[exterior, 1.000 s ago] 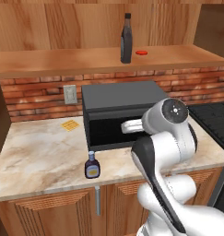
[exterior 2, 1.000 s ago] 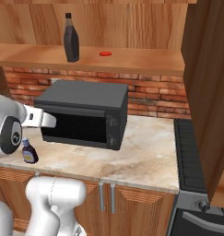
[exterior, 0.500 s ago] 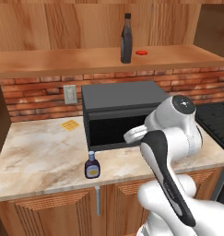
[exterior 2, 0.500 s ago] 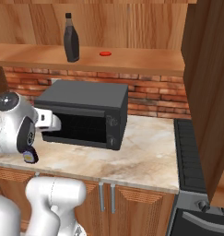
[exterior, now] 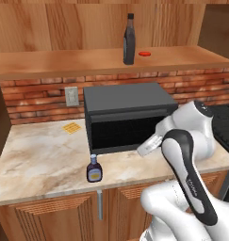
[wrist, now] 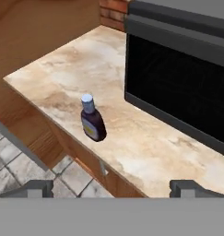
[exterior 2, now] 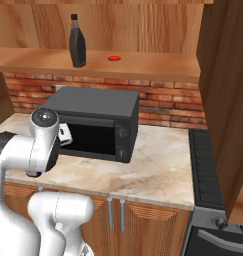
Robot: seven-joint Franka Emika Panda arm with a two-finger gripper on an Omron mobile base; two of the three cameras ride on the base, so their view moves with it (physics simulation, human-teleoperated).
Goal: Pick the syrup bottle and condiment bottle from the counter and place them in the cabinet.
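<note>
The syrup bottle (exterior: 129, 40) (exterior 2: 77, 42), tall and dark with a black cap, stands upright on the cabinet's shelf board (exterior: 64, 63) (exterior 2: 153, 62). Near the counter's front edge stands the condiment bottle (exterior: 94, 169) (wrist: 92, 120), small and dark with a bluish cap and a yellow label, left of the microwave. My gripper (wrist: 112, 188) hangs above and to the right of it, in front of the microwave, well apart from it. Its fingertips (wrist: 39, 186) stand wide apart, open, with nothing between them. In the left base view the hand (exterior: 149, 146) pokes out from behind the forearm.
A black microwave (exterior: 127, 115) (exterior 2: 95, 122) (wrist: 187, 69) sits on the marble counter (exterior: 40, 155) against the brick wall. A red disc (exterior: 144, 53) (exterior 2: 113, 58) lies on the shelf beside the syrup bottle. A yellow square (exterior: 71, 127) lies near the outlet (exterior: 71, 96). A stove (exterior 2: 208, 170) is at right.
The arm has swung back from the microwave front, and the hand has come lower and toward the counter's front edge. Both bottles have stayed put.
</note>
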